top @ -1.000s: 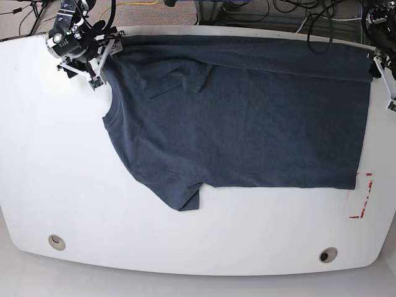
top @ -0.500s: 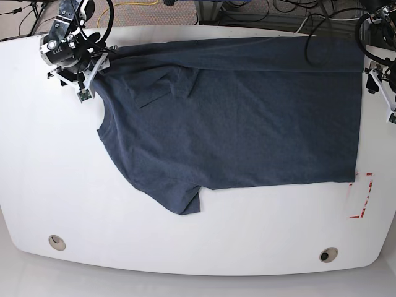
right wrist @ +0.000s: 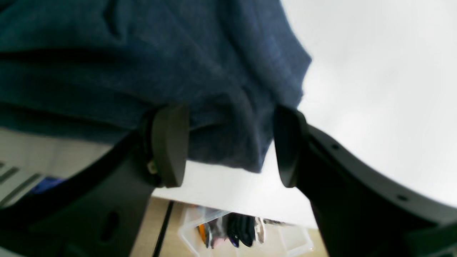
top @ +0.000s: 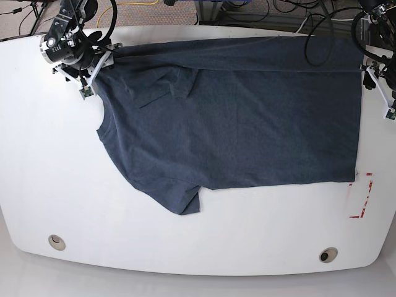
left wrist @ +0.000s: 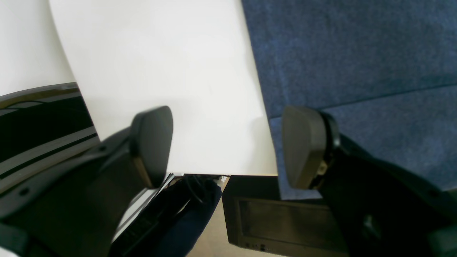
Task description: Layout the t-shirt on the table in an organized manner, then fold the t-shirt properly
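White tabletop (top: 62,179) carries the navy t-shirt (top: 247,117) spread flat. Left end effector (left wrist: 225,146) gapes released beside its hem; right end effector (right wrist: 228,144) straddles bunched shoulder fabric, pads (right wrist: 169,142) not pinching.

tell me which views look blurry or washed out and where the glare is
Right wrist view: soft all over, the dark navy-blue heathered t-shirt smeared, the glossy white table blown out to near featureless white. Left wrist view: shirt weave fairly crisp, the near claw fingers out of focus. Base view: sharp and evenly lit, faint sheen along the table's near edge, edges bowed by the wide lens.
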`<state>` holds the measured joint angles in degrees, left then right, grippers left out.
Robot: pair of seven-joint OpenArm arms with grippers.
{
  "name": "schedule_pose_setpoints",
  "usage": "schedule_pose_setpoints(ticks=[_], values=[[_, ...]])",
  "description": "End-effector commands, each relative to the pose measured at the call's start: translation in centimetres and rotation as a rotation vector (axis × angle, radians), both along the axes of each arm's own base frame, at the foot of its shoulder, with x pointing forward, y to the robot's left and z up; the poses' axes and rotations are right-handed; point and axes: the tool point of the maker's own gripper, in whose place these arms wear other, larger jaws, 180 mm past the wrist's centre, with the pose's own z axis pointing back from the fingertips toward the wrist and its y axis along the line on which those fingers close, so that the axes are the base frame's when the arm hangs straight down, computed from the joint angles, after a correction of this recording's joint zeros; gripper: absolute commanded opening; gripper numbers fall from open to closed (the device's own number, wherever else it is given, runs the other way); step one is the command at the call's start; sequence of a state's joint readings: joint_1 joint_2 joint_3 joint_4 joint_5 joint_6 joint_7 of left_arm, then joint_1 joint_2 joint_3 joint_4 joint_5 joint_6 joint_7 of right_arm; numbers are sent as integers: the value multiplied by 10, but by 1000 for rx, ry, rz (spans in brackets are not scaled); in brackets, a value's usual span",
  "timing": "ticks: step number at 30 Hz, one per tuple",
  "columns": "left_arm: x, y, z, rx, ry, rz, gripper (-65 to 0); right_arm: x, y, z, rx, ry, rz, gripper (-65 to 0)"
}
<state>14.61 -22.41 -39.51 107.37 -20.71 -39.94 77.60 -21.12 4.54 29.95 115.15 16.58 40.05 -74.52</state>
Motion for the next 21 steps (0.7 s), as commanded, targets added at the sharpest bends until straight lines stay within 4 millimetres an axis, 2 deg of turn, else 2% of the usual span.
schedule_pose_setpoints(ticks=[1,6,10,12,16,19,21], values=[[5,6,11,27,-26,-10,-221,11,4,12,42,-67,23,-296],[6,-11,0,-8,-12,-36,-222,24,21,21,136,-128,39,-300],[2,-20,-8,-43,-13,-18,-240,30,24,24,147,-146,40,-301],[0,-23,-11,-62,-18,0,-285,33,24,26,148,-155,40,-301],[-9,-21,-16,-92,-38,66,-447,38,23,28,147,-169,40,-317],[-18,-21,-23,-82,-23,89,-535,42,25,30,153,-186,41,-403],[-24,-23,-30,-69,-8,96,-549,42,25,27,165,-189,37,-479]])
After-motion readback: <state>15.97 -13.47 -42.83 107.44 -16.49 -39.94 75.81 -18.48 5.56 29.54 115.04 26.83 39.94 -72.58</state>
